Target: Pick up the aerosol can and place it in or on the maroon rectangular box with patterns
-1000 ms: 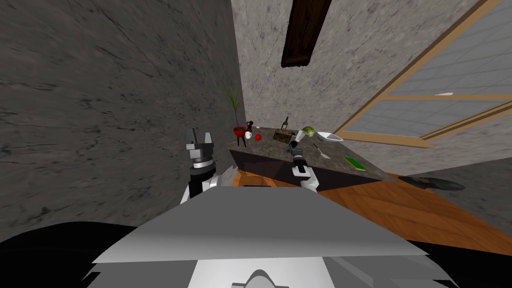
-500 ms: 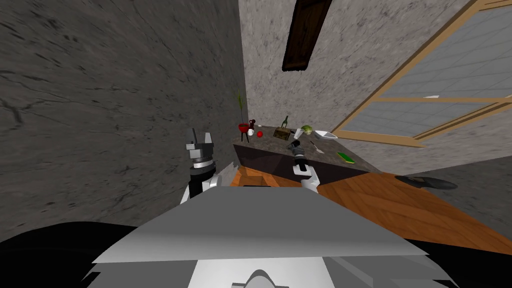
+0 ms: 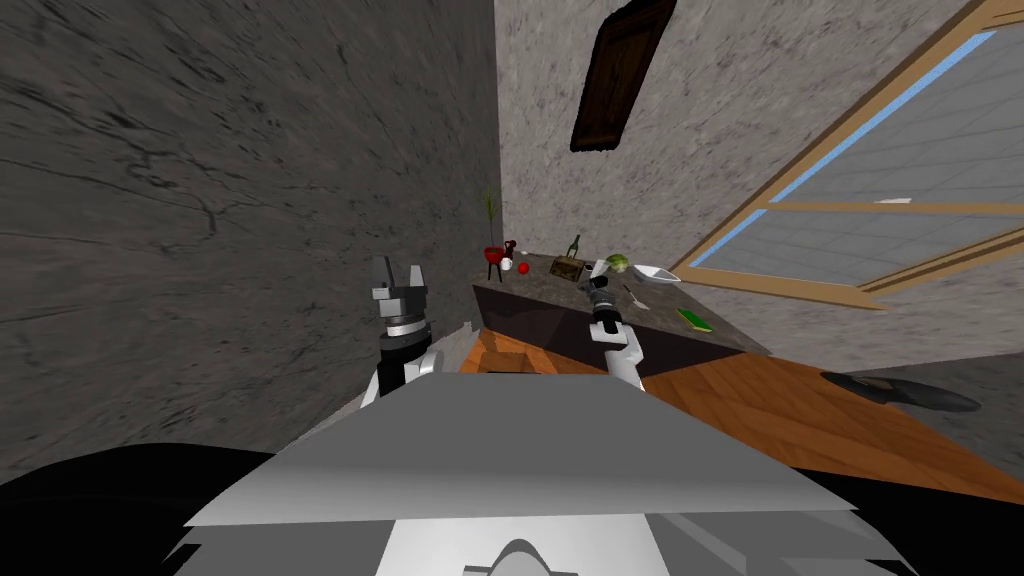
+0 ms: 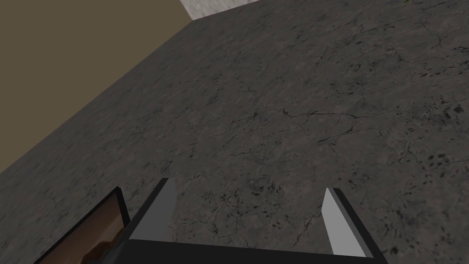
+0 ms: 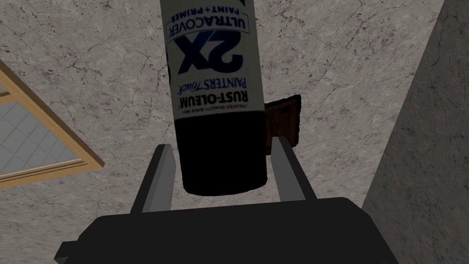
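Observation:
My right gripper [image 3: 598, 284] is shut on the aerosol can [image 3: 598, 268]. In the right wrist view the can [image 5: 215, 82] has a white label with blue lettering and a black end, and both fingers press the black end at the gripper [image 5: 220, 145]. The gripper hovers over the near edge of a dark counter [image 3: 660, 305]. Just beyond and left of it on the counter stands the small dark brownish patterned box [image 3: 566, 268]. My left gripper [image 3: 400, 272] is raised beside the dark wall, open and empty, its fingers [image 4: 160, 206] wide apart.
The counter also carries a red plant pot [image 3: 493, 254], a white mug [image 3: 507, 264], a red apple [image 3: 522, 268], a green bottle [image 3: 574, 245], a lettuce [image 3: 617, 262], a white bowl [image 3: 655, 272], a spatula [image 3: 635, 298] and a green flat item [image 3: 694, 320]. A dark wall [image 3: 250, 200] stands close on the left.
The whole head view has shifted and rolled a little, so I have moved. The can stays held in my right gripper, and the left arm has kept its pose.

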